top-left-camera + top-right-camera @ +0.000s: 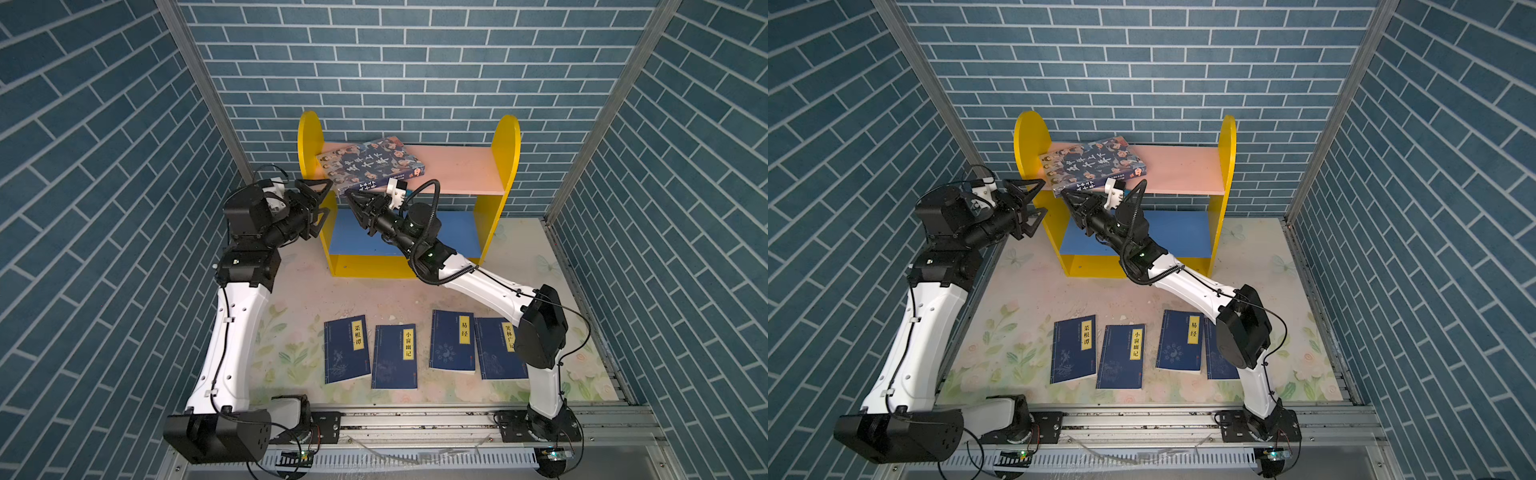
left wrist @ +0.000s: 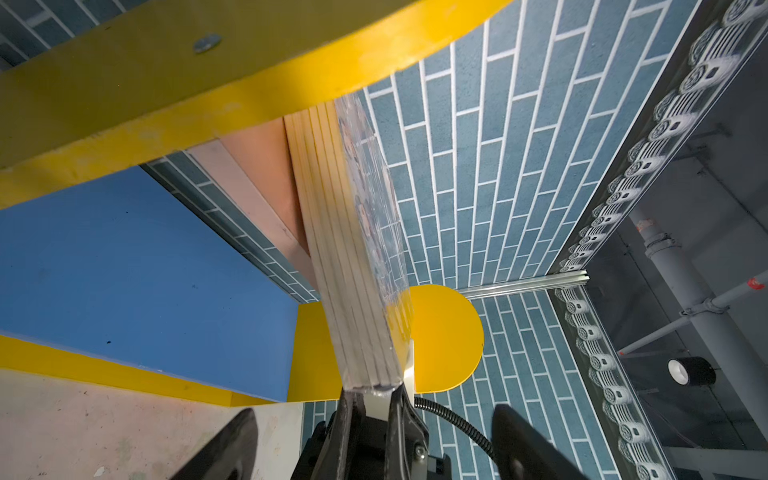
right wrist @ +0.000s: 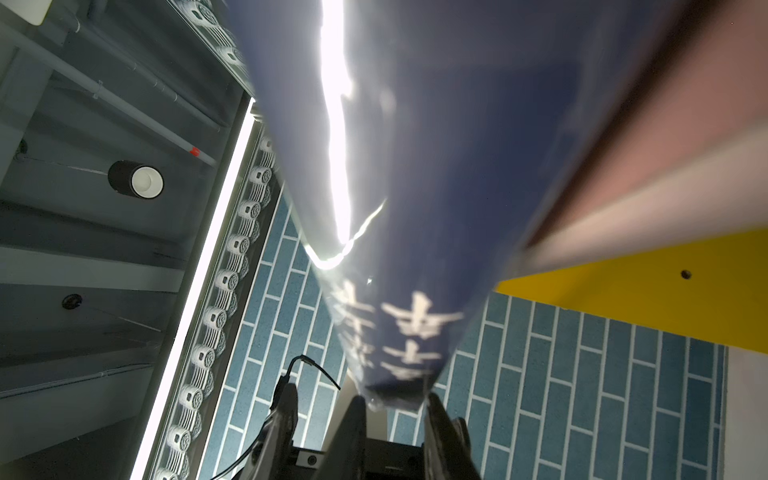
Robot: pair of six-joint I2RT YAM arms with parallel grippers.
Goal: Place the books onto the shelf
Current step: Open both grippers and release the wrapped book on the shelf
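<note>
Pink board [image 1: 457, 168] bears book [image 1: 365, 160]; right end effector [image 1: 352, 196] clamps it, left end effector [image 1: 325, 198] apart. Next, likely: push in, release.

1. Big book [image 1: 370, 160]: navy, cartoon faces, white characters
2. Thin books [image 1: 394, 357]: navy, yellow labels
3. Shelf [image 1: 505, 158]: yellow sides, pink top, blue bottom
4. Walls [image 1: 415, 62]: blue brick, white joints
5. Table [image 1: 299, 299]: pale floral print
6. My left gripper [image 1: 328, 196] and right gripper [image 1: 351, 198]: black

Big book [image 1: 370, 160] atop shelf [image 1: 507, 153]
</note>
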